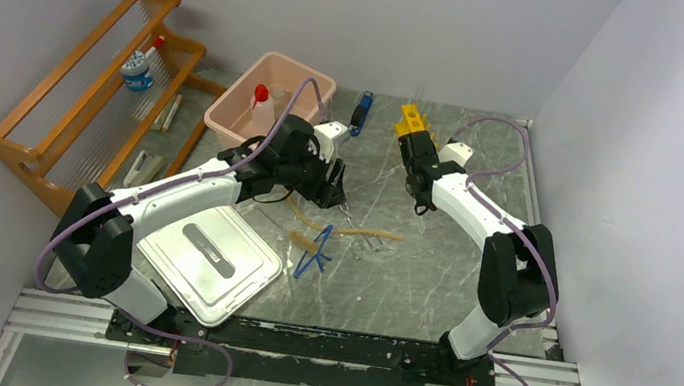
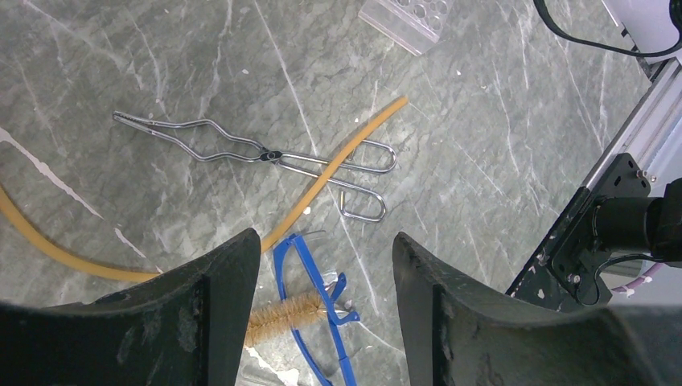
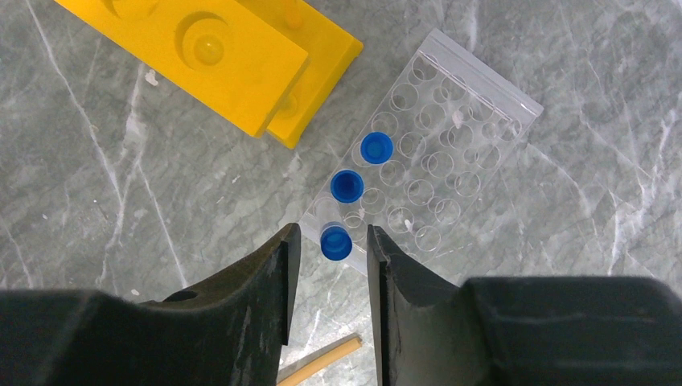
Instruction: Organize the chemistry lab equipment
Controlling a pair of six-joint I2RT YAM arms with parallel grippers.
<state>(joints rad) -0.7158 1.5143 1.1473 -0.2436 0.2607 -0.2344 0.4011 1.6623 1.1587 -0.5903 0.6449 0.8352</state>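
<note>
Grippers: left gripper (image 2: pixel 326 241) spread above blue safety glasses (image 2: pixel 314 322); metal tongs (image 2: pixel 241 149) at 12 o'clock, tan hose (image 2: pixel 338 165) crossing them. Right gripper (image 3: pixel 330 233) spread, flanking blue-capped tube (image 3: pixel 335 243) at clear rack (image 3: pixel 450 153) corner.

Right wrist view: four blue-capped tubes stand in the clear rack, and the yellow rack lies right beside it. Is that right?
Not quite: there are three blue-capped tubes, not four. The right wrist view shows three blue caps in a row in the clear rack. The yellow rack lies right beside it, as you said.
</note>
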